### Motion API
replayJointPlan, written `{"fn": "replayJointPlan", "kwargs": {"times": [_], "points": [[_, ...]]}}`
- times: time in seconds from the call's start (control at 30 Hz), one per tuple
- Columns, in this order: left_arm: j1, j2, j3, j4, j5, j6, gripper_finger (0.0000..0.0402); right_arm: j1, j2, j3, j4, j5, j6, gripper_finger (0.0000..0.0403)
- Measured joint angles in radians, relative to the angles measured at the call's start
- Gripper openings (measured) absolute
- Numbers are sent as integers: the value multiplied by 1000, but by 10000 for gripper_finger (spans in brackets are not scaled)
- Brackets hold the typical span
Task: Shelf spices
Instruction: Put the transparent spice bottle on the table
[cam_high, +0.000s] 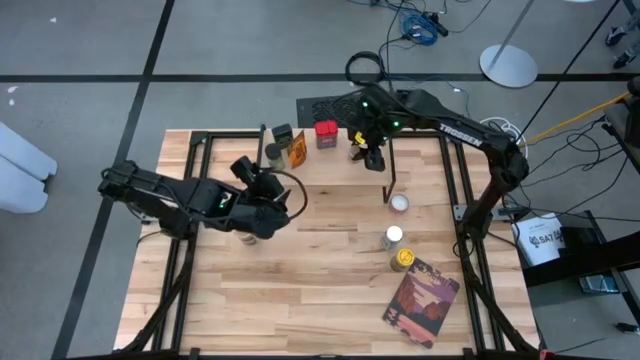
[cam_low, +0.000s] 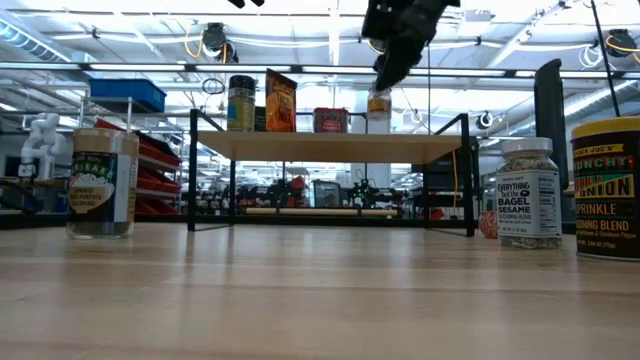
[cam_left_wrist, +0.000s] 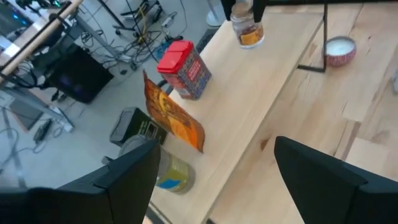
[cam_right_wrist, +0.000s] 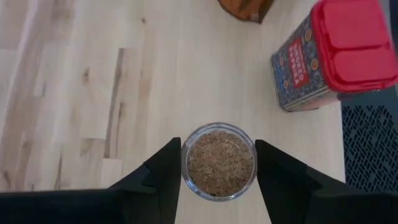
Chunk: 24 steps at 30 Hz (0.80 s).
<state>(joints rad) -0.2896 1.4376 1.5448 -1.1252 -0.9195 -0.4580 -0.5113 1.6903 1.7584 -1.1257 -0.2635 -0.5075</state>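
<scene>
The shelf (cam_high: 308, 162) stands along the table's far edge. On its plank stand a green-labelled jar (cam_low: 241, 103), an orange packet (cam_low: 280, 100) and a red-topped tin (cam_right_wrist: 336, 56). My right gripper (cam_right_wrist: 217, 146) is over the shelf to the right of the tin, shut on a small jar of brown spice (cam_right_wrist: 220, 163). My left gripper (cam_left_wrist: 217, 180) hangs open over the table in front of the shelf's left half, with nothing between its fingers. More spices stand on the table: a white-topped one (cam_high: 399, 203), a bagel-seasoning jar (cam_low: 528, 192), a yellow-topped tin (cam_low: 606, 185) and a jar at the left (cam_low: 100, 182). My right gripper pinches the small jar's round wall (cam_right_wrist: 186, 163) between its two fingers, near the jar's top (cam_low: 378, 97). The fingers slant down on it from above. The jar is upright over the shelf plank; whether its base rests on the plank, I cannot tell.
A flat reddish-purple book (cam_high: 420, 300) lies near the table's front right corner. The shelf plank has bare wood to the right of the held jar (cam_high: 415, 150). A black grid mat (cam_high: 330, 105) lies beyond the shelf, off the table.
</scene>
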Motion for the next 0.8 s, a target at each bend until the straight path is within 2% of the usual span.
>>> {"fn": "replayJointPlan", "kwargs": {"times": [0.13,0.43,0.8], "points": [[17,0,0,48,23,7,324,22,-23,0,-16,-1,32,166],[28,0,0,172,184,83,324,119,-88,1,-92,-20,103,166],[27,0,0,185,214,101,324,260,-179,1,-146,-56,236,167]]}}
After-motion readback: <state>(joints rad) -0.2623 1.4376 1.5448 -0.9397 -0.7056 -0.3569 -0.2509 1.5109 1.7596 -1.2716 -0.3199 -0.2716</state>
